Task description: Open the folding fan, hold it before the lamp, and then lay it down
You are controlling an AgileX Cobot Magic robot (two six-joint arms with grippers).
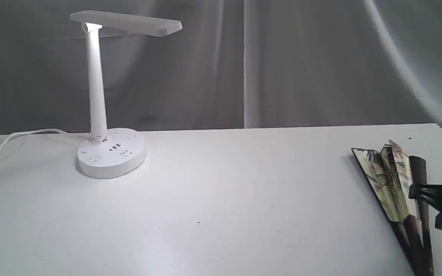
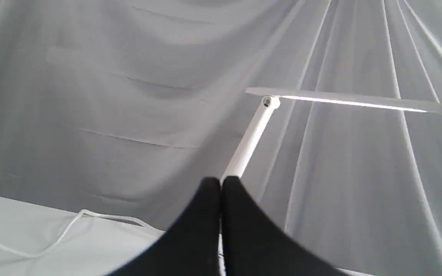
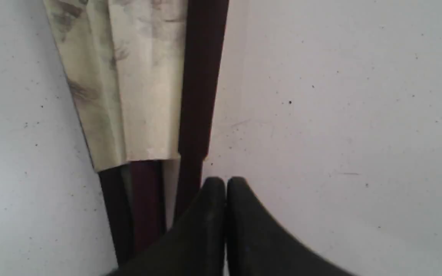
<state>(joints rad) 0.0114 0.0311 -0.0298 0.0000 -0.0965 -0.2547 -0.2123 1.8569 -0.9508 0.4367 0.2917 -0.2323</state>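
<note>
The folding fan (image 1: 391,180) lies on the white table at the far right, spread only a little, a few painted cream pleats showing between its dark maroon guards. My right gripper (image 1: 414,190) reaches in from the right edge with its tip at the outer guard. In the right wrist view this gripper (image 3: 225,180) is shut, fingers pressed together with nothing between them, just beside the guard of the fan (image 3: 136,96). The lamp (image 1: 98,96) stands lit at the back left. My left gripper (image 2: 220,181) is shut and empty, seen in front of the lamp (image 2: 251,134); the exterior view does not show it.
The lamp's white cord (image 1: 2,147) trails off the left side of the table (image 1: 225,199). A grey curtain (image 1: 282,65) hangs behind the table's far edge. The lamp's round base (image 1: 111,153) carries sockets.
</note>
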